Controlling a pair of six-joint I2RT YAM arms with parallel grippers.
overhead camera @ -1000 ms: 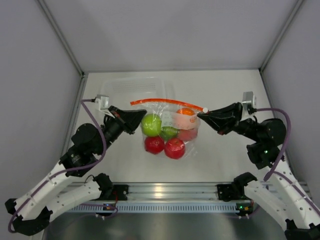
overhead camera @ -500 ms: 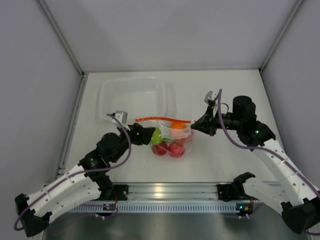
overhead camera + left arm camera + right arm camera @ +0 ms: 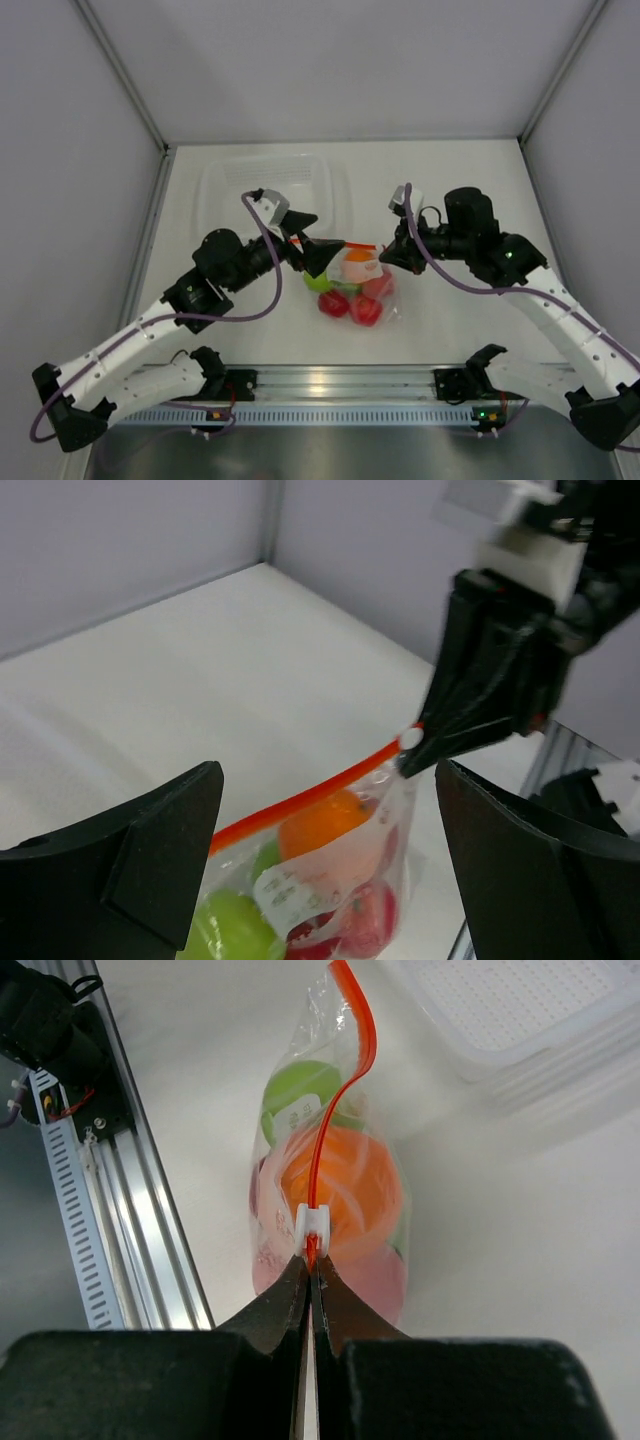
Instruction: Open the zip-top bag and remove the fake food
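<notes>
L gripper (image 3: pixel 311 240) lets go: jaws wide now, hovering over the bag (image 3: pixel 352 285) just front of the tub (image 3: pixel 230 185). A sec ago it was pinched on the bag's left end. R gripper (image 3: pixel 386 256) is still clamped on the right end of the orange strip (image 3: pixel 345 1110). Bag sits front-right of tub, no longer stretched btwn both arms, bunched narrower, fruit (image 3: pixel 365 310) inside.
</notes>
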